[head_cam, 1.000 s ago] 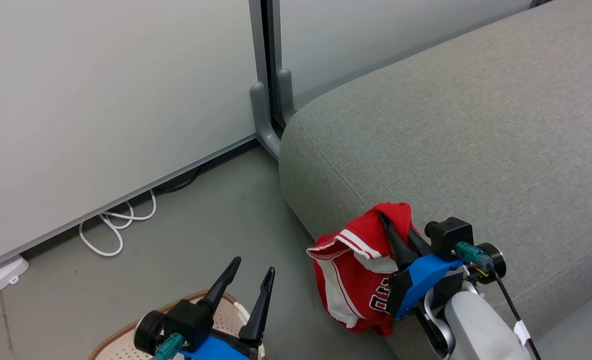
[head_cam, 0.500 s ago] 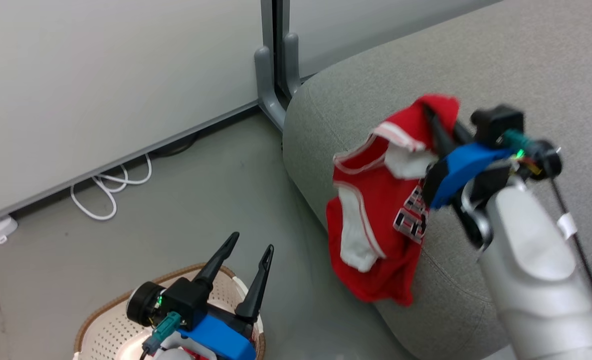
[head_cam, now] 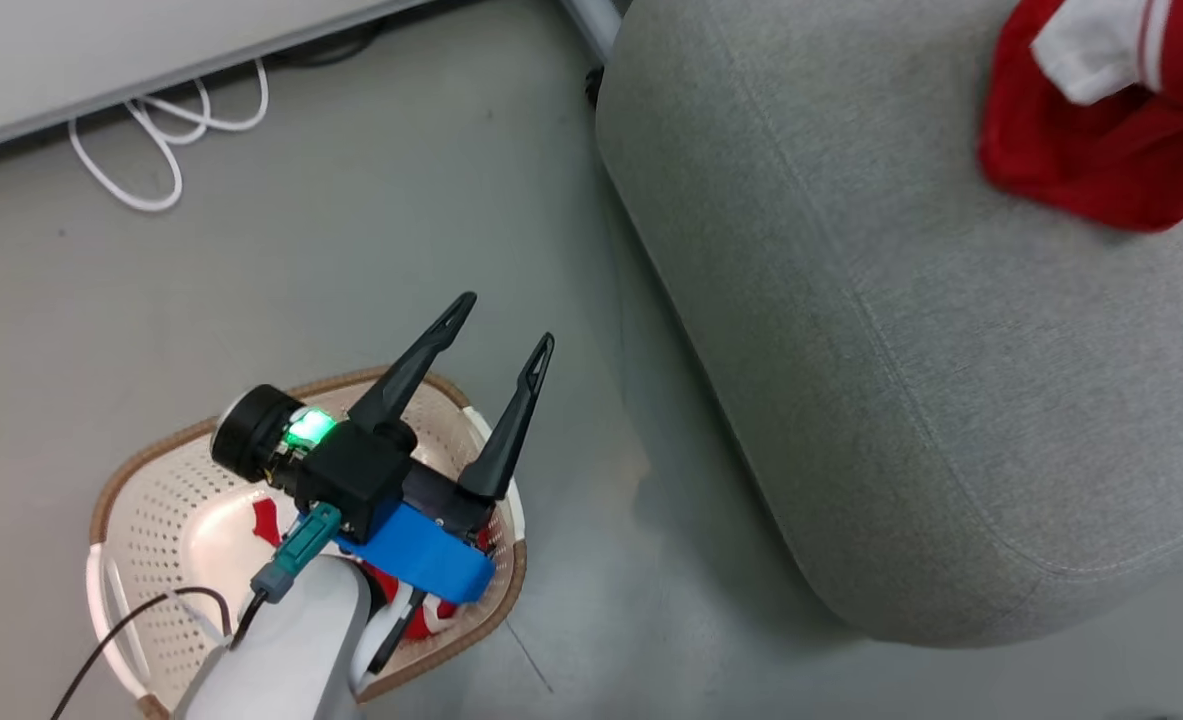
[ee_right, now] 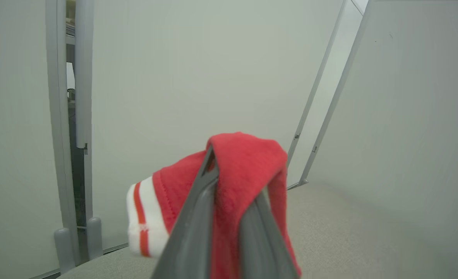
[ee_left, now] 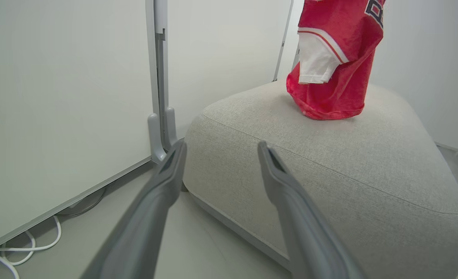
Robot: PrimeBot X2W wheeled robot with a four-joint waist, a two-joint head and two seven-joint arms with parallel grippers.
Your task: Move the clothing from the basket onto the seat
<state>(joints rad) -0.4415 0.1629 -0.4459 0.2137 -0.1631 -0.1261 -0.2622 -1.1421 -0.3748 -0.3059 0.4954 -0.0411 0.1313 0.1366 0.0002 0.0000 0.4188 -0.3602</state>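
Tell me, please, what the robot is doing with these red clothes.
The right gripper is shut on a red garment, dangling it so that its lower end touches the grey seat. The left gripper is open above the basket, where more red clothing lies.

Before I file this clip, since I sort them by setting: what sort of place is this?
Probably a partitioned test area in an office or lab, not a home: pale partition panels standing on grey feet, a loose white cable on the smooth grey floor, and a big grey seat.
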